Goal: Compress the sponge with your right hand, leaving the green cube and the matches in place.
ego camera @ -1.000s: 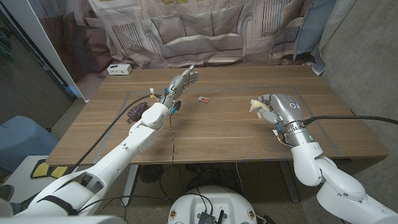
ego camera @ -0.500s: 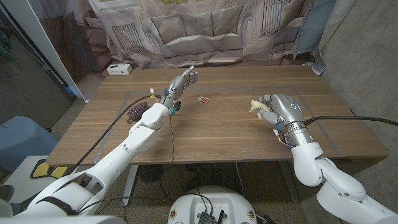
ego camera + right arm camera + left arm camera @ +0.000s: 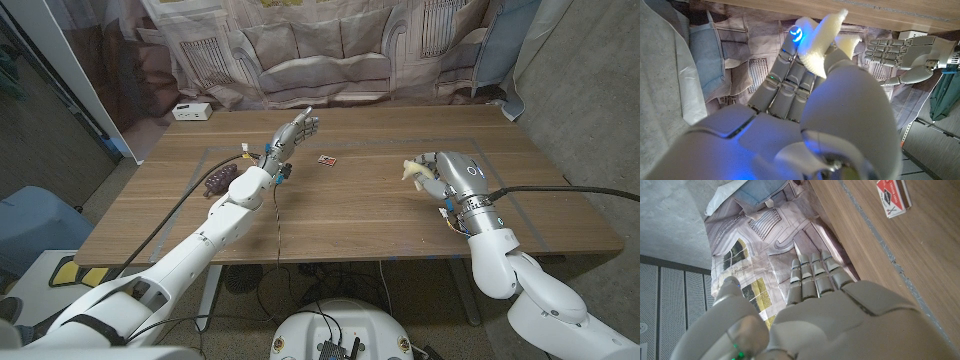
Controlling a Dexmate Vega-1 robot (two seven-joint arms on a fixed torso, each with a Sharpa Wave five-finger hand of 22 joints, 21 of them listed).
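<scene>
- The right hand (image 3: pixel 443 175) sits over the right part of the wooden table (image 3: pixel 360 215), its fingers curled around the pale yellow sponge (image 3: pixel 410 171), which pokes out of the grip on the side facing the matchbox (image 3: pixel 326 159).
- In the right wrist view that right hand (image 3: pixel 805 100) has the sponge (image 3: pixel 821 44) crushed between its thumb and fingers, a crumpled corner of foam sticking out past the fingertips (image 3: pixel 796 34).
- The right forearm rises from the near right edge of the table, and a black cable (image 3: pixel 570 189) trails off it toward the right.
- The matchbox, red with a pale label, lies flat on the table well apart from the sponge, between the two hands and nearer the left one.
- The left wrist view shows the matchbox (image 3: pixel 894 198) alone on the wood, beside a thin pale line marked on the table.
- The left hand (image 3: pixel 298 128) is raised above the table just beside the matchbox, on its far left side, fingers straight and close together, holding nothing.
- In the left wrist view the left hand (image 3: pixel 815 310) reaches out with its fingers (image 3: pixel 812 275) extended side by side toward the printed curtain (image 3: pixel 760 255).
- A dark purple lumpy object (image 3: pixel 219 180) lies left of the left forearm; its kind cannot be told.
- A small white box (image 3: pixel 190 112) rests at the far left corner of the table, well apart from the matchbox.
</scene>
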